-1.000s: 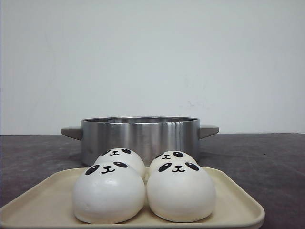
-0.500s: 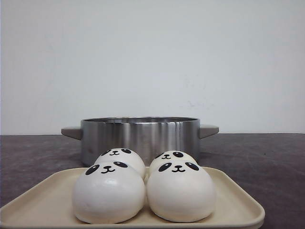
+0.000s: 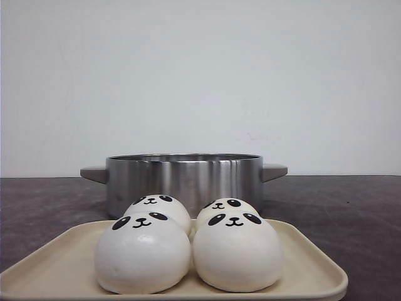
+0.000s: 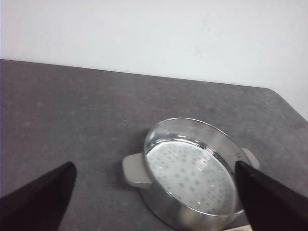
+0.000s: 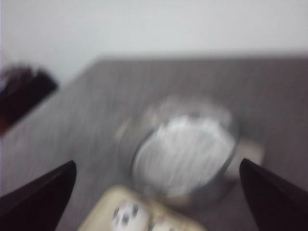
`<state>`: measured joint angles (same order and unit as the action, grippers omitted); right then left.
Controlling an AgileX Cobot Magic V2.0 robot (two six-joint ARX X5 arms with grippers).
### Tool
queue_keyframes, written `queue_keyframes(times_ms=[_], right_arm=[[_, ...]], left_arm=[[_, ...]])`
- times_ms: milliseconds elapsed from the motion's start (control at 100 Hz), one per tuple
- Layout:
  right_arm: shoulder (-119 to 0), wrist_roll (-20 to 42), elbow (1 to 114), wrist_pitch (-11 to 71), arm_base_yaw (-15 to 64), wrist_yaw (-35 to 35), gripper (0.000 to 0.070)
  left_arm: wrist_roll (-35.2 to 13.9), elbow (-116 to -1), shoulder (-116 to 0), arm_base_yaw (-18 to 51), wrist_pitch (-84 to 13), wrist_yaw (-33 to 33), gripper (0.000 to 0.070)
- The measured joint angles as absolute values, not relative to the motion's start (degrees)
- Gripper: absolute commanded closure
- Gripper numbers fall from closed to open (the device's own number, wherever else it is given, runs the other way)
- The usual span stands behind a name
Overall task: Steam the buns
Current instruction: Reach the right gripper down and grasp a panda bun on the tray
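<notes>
Nothing's changing in front: four white panda-faced buns (image 3: 188,248) still sitting on the beige tray (image 3: 307,263), steel steamer pot (image 3: 185,179) at 12 o'clock empty, I'm hovering both pincers wide open, right wrist view blurring.

plain white wall (image 3: 200,75), dark grey speckled tabletop (image 3: 351,207)

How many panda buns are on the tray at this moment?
4, all on the tray, none in the pot: front left bun, front right bun, back left bun, back right bun. Others could hide behind them.
</notes>
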<state>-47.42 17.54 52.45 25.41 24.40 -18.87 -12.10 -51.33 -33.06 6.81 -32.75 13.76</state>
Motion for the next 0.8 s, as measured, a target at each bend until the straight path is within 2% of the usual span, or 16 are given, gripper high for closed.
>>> queue_keyframes(times_ms=[130, 260, 410, 740, 770, 800], right_arm=[[-57.32, 21.1, 52.45, 29.21, 35.79, -12.8, 0.0097], [-66.89, 24.53, 52.45, 30.17, 41.85, -10.81, 0.0098], [-77.65, 28.14, 52.45, 29.58, 42.72, -10.31, 0.0168], [-91.24, 31.44, 52.45, 21.91, 42.57, -7.92, 0.0173], [-91.98, 31.73, 52.45, 21.85, 42.57, -7.35, 0.0194], [-92.73, 31.97, 52.45, 21.69, 42.48, -7.25, 0.025]], left_arm=[[-12.8, -51.33, -33.06, 8.4, -32.75, 13.76, 0.0063], [-12.93, -51.33, -33.06, 10.31, -32.77, 13.76, 0.0062], [-13.06, -51.33, -33.06, 12.67, -32.8, 13.76, 0.0062], [-13.06, -51.33, -33.06, 17.19, -32.77, 13.76, 0.0063], [-13.06, -51.33, -33.06, 17.41, -32.8, 13.78, 0.0063], [-13.06, -51.33, -33.06, 17.58, -32.8, 13.78, 0.0063]])
